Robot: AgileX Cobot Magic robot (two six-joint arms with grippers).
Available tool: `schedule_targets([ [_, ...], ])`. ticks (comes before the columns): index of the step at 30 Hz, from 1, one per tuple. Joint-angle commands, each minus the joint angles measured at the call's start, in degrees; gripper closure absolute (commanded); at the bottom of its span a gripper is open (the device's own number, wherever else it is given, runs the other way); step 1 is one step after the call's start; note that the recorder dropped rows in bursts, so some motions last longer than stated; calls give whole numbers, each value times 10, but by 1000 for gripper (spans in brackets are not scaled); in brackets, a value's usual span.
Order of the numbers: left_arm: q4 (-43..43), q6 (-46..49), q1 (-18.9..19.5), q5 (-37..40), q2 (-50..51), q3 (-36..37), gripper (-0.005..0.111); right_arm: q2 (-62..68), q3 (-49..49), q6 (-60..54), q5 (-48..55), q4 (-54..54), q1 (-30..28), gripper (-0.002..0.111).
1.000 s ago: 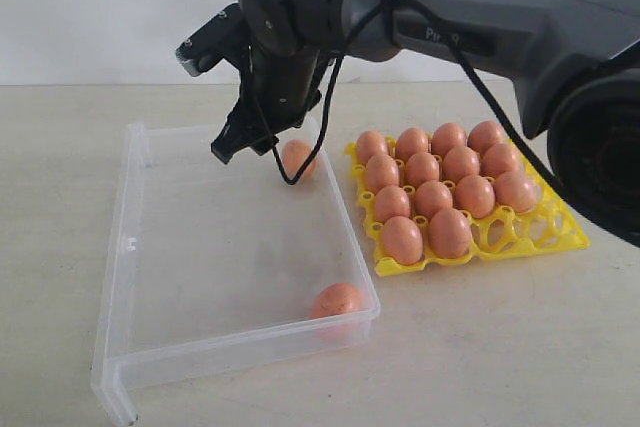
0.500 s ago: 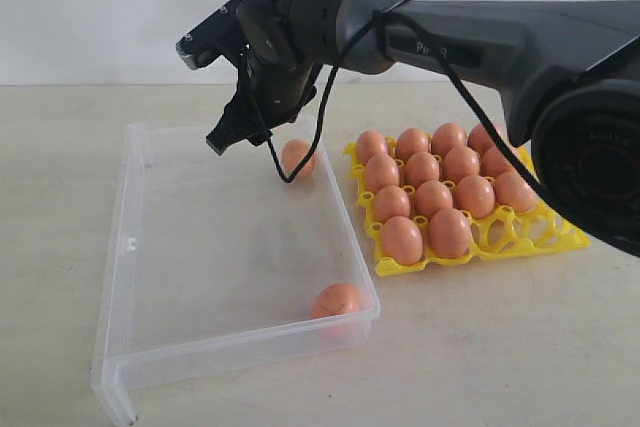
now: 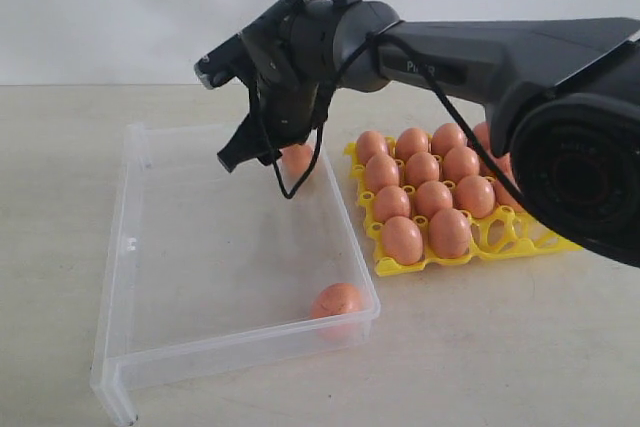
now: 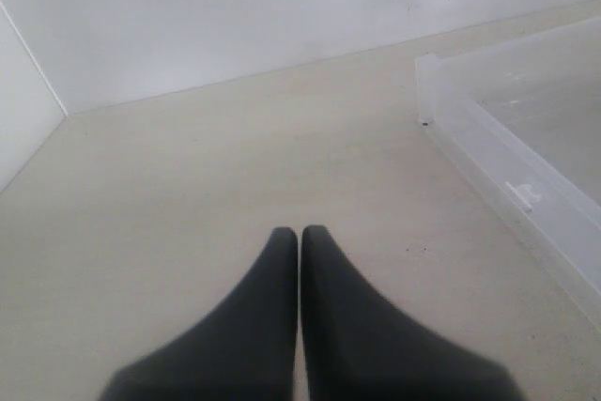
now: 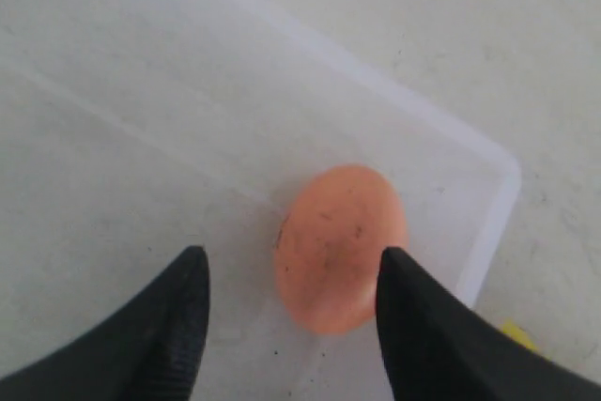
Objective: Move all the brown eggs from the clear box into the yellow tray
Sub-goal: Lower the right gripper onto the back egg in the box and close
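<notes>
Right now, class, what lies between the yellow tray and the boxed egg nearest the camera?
In the exterior view, only the box's clear wall and a strip of bare table separate that egg from the tray.

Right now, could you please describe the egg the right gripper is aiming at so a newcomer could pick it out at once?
Find the clear box beside the yellow tray. Two eggs lie along its wall nearest the tray. In the exterior view, the target egg is in the far corner, below the open right gripper; the other egg sits in the near corner.
</notes>
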Motion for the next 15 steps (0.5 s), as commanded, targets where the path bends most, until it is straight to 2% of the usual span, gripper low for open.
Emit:
schedule_targets([
  [1, -1, -3, -2, -2, 0, 2, 105, 11, -3, 0, 13, -2, -9, 56],
  [15, -1, -3, -2, -2, 0, 2, 105, 42, -3, 31, -44, -26, -12, 56],
])
